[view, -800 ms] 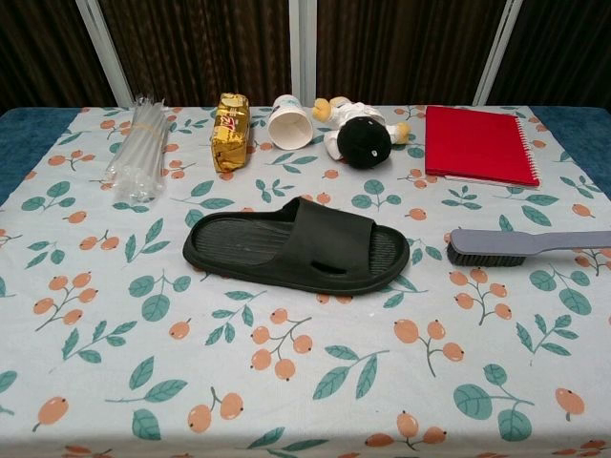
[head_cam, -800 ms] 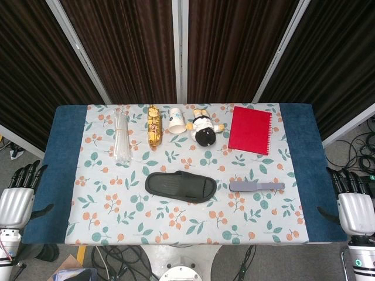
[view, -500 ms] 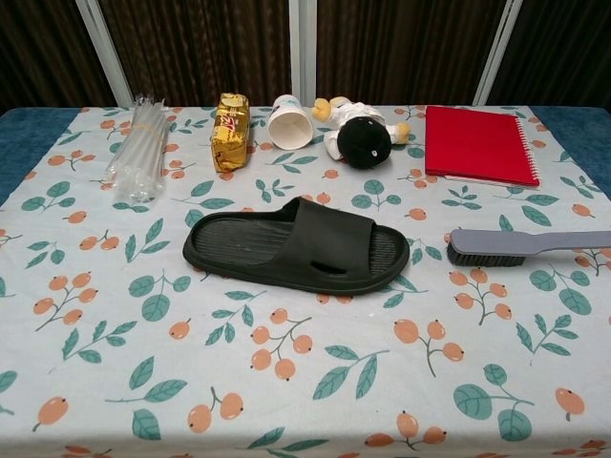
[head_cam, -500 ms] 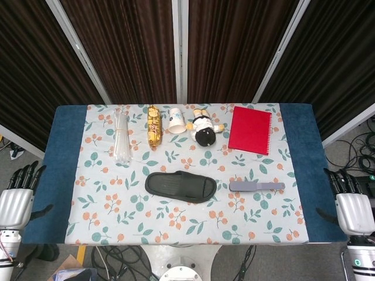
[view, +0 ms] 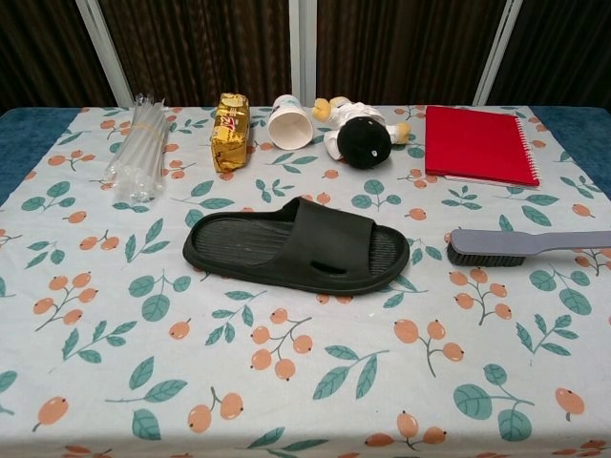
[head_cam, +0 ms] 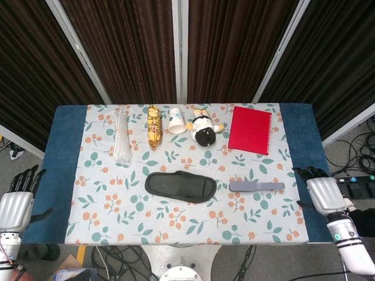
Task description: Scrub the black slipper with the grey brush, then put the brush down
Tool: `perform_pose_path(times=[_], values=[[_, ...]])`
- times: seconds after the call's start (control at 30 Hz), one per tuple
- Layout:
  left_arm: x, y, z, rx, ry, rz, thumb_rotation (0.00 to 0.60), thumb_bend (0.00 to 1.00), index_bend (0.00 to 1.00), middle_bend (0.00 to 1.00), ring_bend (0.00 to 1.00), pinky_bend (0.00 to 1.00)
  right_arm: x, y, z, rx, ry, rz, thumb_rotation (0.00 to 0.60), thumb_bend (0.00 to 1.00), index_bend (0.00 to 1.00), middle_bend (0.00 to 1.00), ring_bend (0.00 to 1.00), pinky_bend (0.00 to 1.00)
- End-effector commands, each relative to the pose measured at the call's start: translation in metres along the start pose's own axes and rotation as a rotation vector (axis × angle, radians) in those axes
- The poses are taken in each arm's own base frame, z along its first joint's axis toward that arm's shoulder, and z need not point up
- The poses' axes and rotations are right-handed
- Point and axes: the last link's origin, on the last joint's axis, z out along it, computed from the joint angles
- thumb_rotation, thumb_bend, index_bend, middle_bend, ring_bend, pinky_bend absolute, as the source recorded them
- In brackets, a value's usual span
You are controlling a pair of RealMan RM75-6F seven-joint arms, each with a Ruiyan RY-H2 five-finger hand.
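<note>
Floral-print cloth over a blue table (head_cam: 63,146), dark curtains behind, both hands low at the near corners.

Nearest, the left hand (head_cam: 16,202) hangs off the table's left near edge with fingers spread and nothing in it; the right hand (head_cam: 321,192) sits over the right near edge, fingers apart and empty, just beside the brush handle's end but not touching. Mid-table, the black slipper (view: 298,247) lies flat, sole down, lengthwise across the cloth. To its right, apart from it, the grey brush (view: 527,245) lies with its bristle head toward the slipper. Along the far edge, from left: a bundle of clear straws (view: 138,146), a gold packet (view: 229,131), a tipped paper cup (view: 289,121), a plush doll (view: 359,135), a red notebook (view: 479,143).
</note>
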Motion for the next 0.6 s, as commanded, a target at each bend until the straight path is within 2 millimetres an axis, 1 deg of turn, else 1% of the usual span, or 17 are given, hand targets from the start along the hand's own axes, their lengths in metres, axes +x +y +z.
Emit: perform_pose_path(times=[0.03, 0.17, 0.4, 0.6], values=[[-0.001, 0.000, 0.000, 0.001, -0.009, -0.003, 0.600, 0.00, 0.12, 0.08, 0.02, 0.11, -0.009, -0.004, 0.044, 0.016, -0.094, -0.015, 0.600, 0.00, 0.22, 0.32, 0.20, 0.25], [-0.001, 0.000, -0.001, -0.005, -0.018, -0.010, 0.600, 0.00, 0.12, 0.08, 0.02, 0.11, -0.019, -0.007, 0.064, 0.019, -0.158, -0.025, 0.600, 0.00, 0.23, 0.33, 0.20, 0.25], [-0.004, -0.002, -0.001, -0.007, -0.031, -0.019, 0.600, 0.00, 0.12, 0.08, 0.02, 0.11, -0.036, -0.022, 0.084, 0.050, -0.230, -0.022, 0.600, 0.00, 0.29, 0.38, 0.25, 0.28], [-0.006, -0.005, -0.001, -0.001, -0.039, -0.029, 0.600, 0.00, 0.12, 0.08, 0.02, 0.11, -0.046, -0.035, 0.095, 0.082, -0.269, -0.006, 0.600, 0.00, 0.39, 0.45, 0.35, 0.38]])
